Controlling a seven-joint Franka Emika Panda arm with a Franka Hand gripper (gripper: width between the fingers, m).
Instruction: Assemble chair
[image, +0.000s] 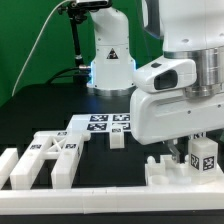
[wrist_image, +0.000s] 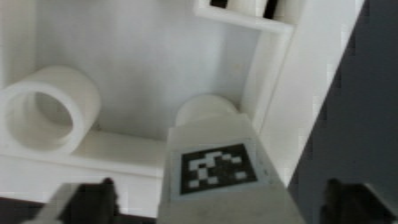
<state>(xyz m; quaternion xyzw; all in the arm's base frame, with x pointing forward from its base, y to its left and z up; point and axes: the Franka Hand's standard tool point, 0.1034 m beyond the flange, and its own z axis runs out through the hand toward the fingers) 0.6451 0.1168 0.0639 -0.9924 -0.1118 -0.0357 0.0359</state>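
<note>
You have a black table (image: 40, 105) under everything, dark and matt, with most of its bare surface showing on the exterior view's left. Along its near edge you see a low, blocky white rail (image: 110, 192) that runs across the picture. The marker board (image: 97, 123) lies flat on the table near the middle, with several black-and-white tags on its top face. Behind the table, on the exterior view's left, you see a green backdrop (image: 22, 40). A thin white cable (image: 38, 47) arcs across that backdrop, rising toward a dark upright pole (image: 76, 45) at the back.
</note>
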